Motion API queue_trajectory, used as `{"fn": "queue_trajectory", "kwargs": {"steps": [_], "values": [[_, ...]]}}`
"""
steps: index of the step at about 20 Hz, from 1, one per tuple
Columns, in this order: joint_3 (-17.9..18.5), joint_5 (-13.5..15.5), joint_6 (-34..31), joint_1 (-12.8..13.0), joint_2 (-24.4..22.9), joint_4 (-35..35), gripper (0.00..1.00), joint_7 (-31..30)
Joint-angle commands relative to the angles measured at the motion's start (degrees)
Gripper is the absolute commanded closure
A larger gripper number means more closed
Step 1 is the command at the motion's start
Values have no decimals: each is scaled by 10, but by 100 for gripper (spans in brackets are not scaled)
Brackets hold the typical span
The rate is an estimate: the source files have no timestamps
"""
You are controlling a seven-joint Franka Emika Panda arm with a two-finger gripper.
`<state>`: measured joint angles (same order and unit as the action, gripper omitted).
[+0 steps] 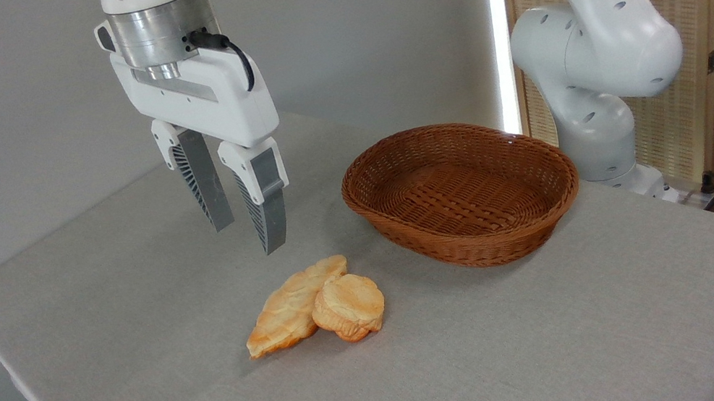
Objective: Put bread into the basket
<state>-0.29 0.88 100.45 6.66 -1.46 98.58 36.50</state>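
The bread (349, 306), a small round golden-brown bun with a pale ridged top, lies on the grey table, leaning against a longer leaf-shaped pastry (289, 307) on its left. The oval reddish-brown wicker basket (398, 223) stands behind and to the right of the bread, with nothing in it. My gripper (250, 237) hangs in the air above and behind the two pastries, left of the basket. Its two grey fingers point down with a gap between them, and nothing is held.
The table (572, 339) is covered in grey cloth; its left edge runs diagonally and its far right edge runs past the arm's white base (599, 136). A slatted wooden screen stands behind the base, and cables lie at the far right.
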Motion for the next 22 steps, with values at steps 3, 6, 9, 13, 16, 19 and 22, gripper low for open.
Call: {"fn": "queue_trajectory", "kwargs": {"steps": [3, 6, 9, 13, 16, 19, 22], "values": [[-13, 11, -10, -15, 6, -13, 0, -7], [-13, 11, -10, -15, 6, -13, 0, -6], [-12, 11, -16, -15, 5, -12, 0, -6], [-9, 11, -15, -14, 6, 3, 0, -4], [-4, 11, -14, -16, 6, 35, 0, 39], [15, 11, -16, -16, 5, 50, 0, 96], [34, 31, -15, -16, 7, 71, 0, 194]]}}
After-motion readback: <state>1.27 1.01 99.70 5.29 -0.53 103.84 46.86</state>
